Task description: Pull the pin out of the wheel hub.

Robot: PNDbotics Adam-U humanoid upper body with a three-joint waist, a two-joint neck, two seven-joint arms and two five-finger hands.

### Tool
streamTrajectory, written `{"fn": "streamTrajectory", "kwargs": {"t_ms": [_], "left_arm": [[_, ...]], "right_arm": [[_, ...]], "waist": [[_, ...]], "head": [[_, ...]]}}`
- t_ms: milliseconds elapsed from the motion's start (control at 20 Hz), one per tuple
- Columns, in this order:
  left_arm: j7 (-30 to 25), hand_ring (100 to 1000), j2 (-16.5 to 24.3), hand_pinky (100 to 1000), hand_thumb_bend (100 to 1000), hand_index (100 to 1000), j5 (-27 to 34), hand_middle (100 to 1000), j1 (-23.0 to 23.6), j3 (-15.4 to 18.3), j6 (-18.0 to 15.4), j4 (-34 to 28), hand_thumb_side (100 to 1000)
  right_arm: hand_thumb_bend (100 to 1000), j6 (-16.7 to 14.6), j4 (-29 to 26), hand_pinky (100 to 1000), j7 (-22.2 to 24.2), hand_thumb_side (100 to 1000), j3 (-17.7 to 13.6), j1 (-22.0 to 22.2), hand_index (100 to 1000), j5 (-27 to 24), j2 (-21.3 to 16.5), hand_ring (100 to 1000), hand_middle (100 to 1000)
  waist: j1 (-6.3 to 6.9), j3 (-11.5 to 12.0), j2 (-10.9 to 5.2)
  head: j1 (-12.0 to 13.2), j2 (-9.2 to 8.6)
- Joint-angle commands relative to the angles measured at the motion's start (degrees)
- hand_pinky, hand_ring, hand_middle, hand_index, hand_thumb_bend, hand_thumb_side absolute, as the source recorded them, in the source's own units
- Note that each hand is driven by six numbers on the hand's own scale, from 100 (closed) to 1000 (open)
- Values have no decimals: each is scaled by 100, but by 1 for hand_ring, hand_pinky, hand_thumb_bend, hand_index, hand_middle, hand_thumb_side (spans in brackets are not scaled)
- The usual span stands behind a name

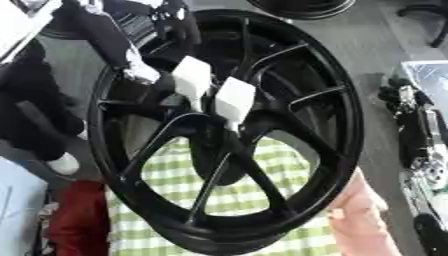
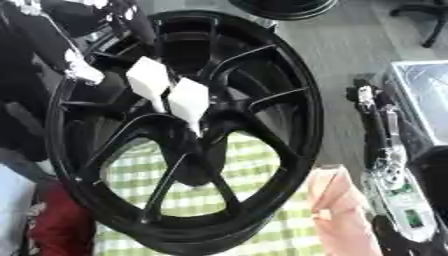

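At the far left, the robot's left hand (image 1: 131, 55) reached in from the upper left corner, a black arm ending in pale parts against the spokes of the wheel hub (image 1: 341, 100). Whether its fingers were spread or closed could not be told, because dark arm and dark spokes ran together.

The black hub stood tilted and filled the middle of the view, green-and-white checked cloth (image 1: 236, 195) showing through its lower openings. Two white blocks (image 1: 214, 90) sat side by side near its centre; the pin itself could not be made out.

At the lower right, a pink cloth lay beside the rim. The right hand (image 2: 385, 150) showed at the right edge, fingers unclear.
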Motion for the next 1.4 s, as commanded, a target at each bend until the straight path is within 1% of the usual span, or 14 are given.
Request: {"fn": "streamTrajectory", "kwargs": {"t_ms": [50,350,750,950,1050,1150,1400], "left_arm": [[7,869,20,796,390,852,46,847,-139,38,43,11,403],[7,867,-56,793,377,849,80,846,-112,-30,87,81,417],[7,865,-91,793,369,834,-61,847,-96,-110,20,137,402],[7,865,-113,795,373,824,-154,851,-91,-133,-60,142,355],[7,863,-117,794,359,818,-219,849,-85,-150,-120,136,286],[7,862,-124,793,348,816,-268,847,-81,-156,-172,136,263],[7,851,-149,777,253,793,-257,827,-81,-132,-198,140,194]], "right_arm": [[100,-9,-54,955,-9,749,-9,-60,780,-16,-45,817,689],[100,-6,-53,956,-37,751,-5,-88,779,-24,-20,816,688],[100,1,-35,956,-45,755,1,-120,778,-27,6,814,685],[100,3,-23,956,-44,758,4,-123,778,-30,26,813,684],[100,8,-7,956,-38,762,10,-125,778,-29,43,813,683],[100,8,6,956,-36,762,12,-127,778,-25,58,813,683],[100,3,9,957,-36,762,13,-141,778,-26,62,813,683]], "waist": [[-12,-19,-67],[-21,-73,-14],[-10,-89,28],[-14,-98,41],[-16,-103,48],[-17,-104,55],[-23,-117,71]], "head": [[17,-71],[42,-131],[5,-244],[7,-263],[11,-278],[16,-282],[27,-291]]}}
